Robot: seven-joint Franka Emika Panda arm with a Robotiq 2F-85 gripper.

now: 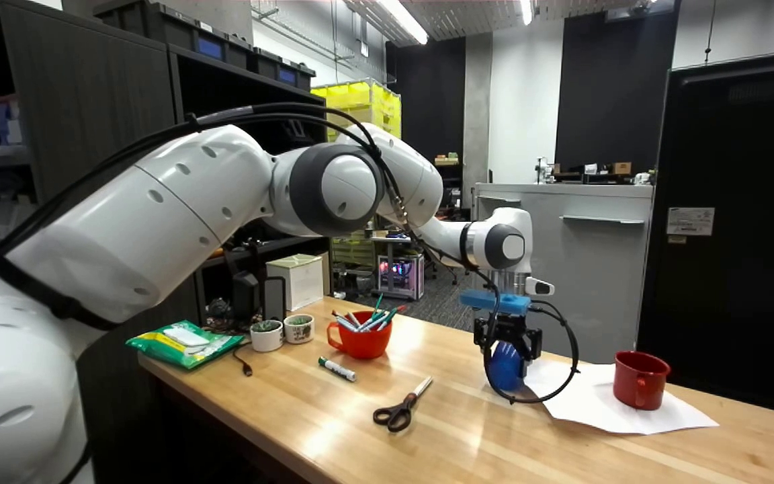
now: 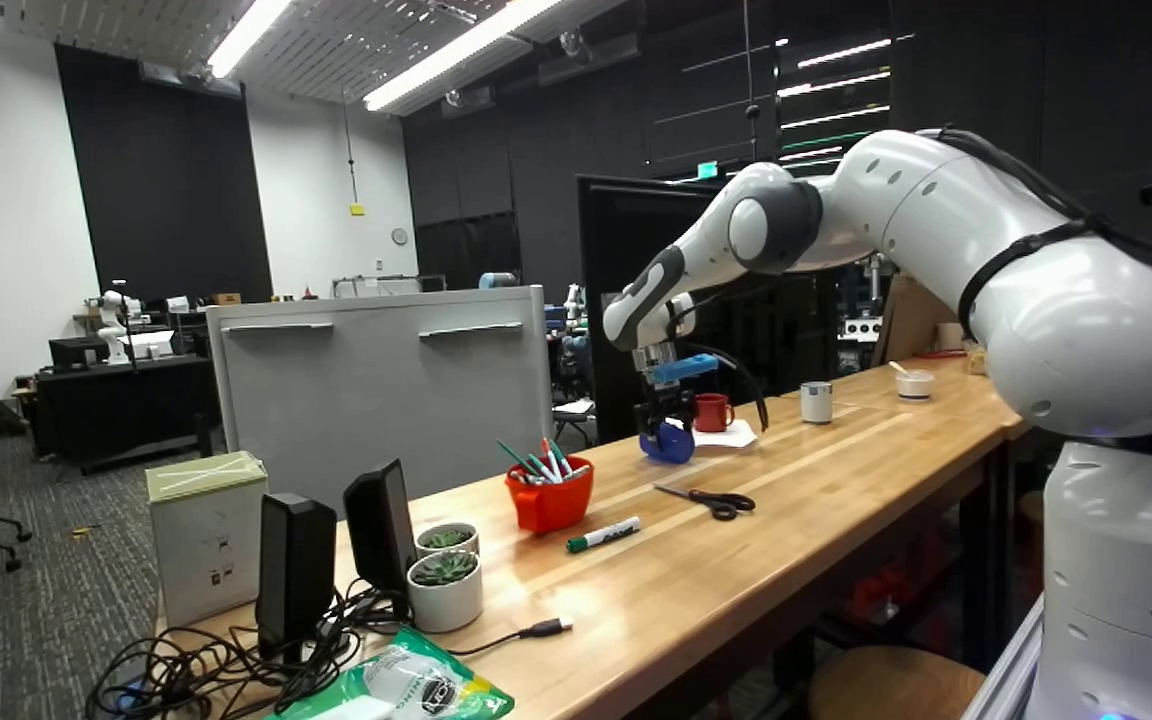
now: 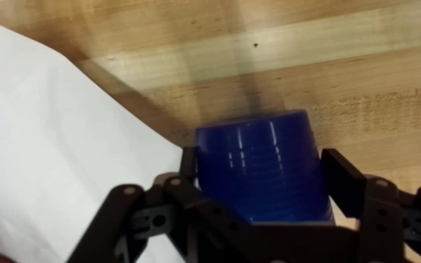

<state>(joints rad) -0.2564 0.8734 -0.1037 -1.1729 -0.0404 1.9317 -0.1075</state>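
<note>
Black fingers (image 3: 344, 182) are closing around a glossy tapered blue plastic cup (image 3: 258, 168) just left of the white paper sheet (image 1: 605, 411) on the wooden counter (image 1: 313, 417). Honestly, its slick, sloping sides could let it squirt loose.

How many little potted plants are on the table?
2. One potted plant stands nearer the green bag; the other potted plant is beside it, nearer the orange-red mug.

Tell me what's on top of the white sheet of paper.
A red mug stands on the white sheet, hiding the spot beneath it. In the wrist view, the gripper, around a blue cup, covers part of the sheet, hiding what lies there.
</note>
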